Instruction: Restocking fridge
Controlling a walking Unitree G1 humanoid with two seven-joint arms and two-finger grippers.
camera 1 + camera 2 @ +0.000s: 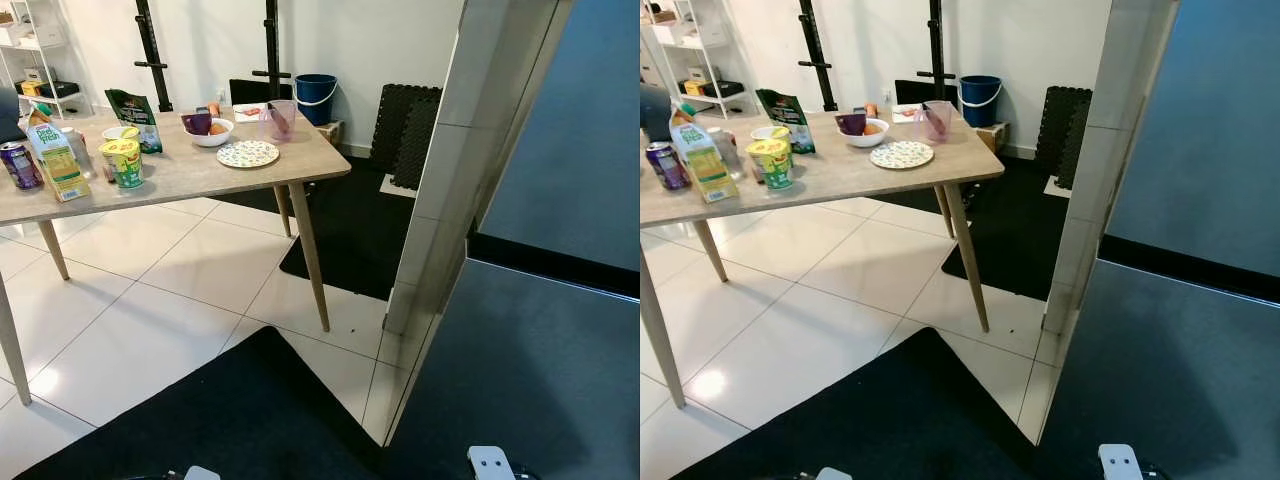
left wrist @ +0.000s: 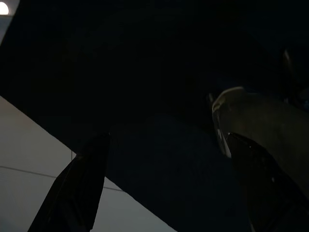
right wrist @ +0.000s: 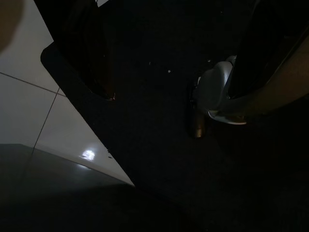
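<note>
Left eye view looks down on a wooden bench (image 1: 190, 175) standing on white floor tiles, with the tall dark fridge (image 1: 540, 330) rising close on the right, its door shut and a pale tiled wall beside it facing the bench. Between them lies a black mat (image 1: 345, 235), and a second black mat (image 1: 220, 420) spreads across the floor nearest the camera. On the bench, from its left end: a purple drink can (image 1: 20, 165), a juice carton (image 1: 57, 158) with green and yellow print too small to read, a yellow-green cup (image 1: 124, 162), a dark green pouch (image 1: 136, 118), a white bowl (image 1: 210, 128) holding fruit, a patterned plate (image 1: 248, 153) and a pink pitcher (image 1: 279, 120). Behind stand a blue bucket (image 1: 315, 98), stacked black foam tiles (image 1: 408, 135) and a white shelf unit (image 1: 35, 50).

Both arms hang low. In its wrist view the left claw (image 2: 164, 188) has its fingers spread wide over mat and tile. The right claw (image 3: 174, 58) likewise shows fingers well apart above the dark mat, gripping nothing.
</note>
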